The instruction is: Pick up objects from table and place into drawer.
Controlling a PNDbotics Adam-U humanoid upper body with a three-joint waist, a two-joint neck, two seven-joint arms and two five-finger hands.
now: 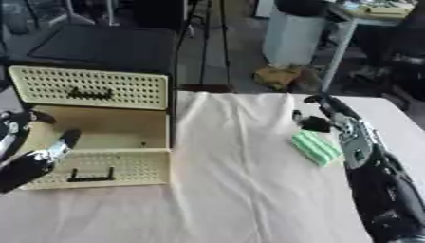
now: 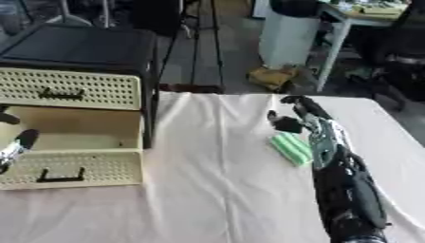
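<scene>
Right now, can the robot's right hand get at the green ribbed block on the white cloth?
Probably yes. The right hand hangs just beyond the green ribbed block, its fingers relaxed and open, and nothing lies between them on the white cloth. The forearm runs close beside the block.

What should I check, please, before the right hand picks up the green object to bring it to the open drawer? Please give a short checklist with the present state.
1. Lower drawer pulled out, ready to receive: ok.
2. Drawer interior free of things: cannot tell, only a part of the bottom shows.
3. Green object lying flat on the white cloth, within reach of the right hand: ok.
4. Right hand holding the green object: not ok, it is beside and above it, not yet around it.
5. Left hand out of the way: not ok, it is at the drawer's front left corner.
6. Upper drawer shut, not overhanging the lower one: ok.
</scene>
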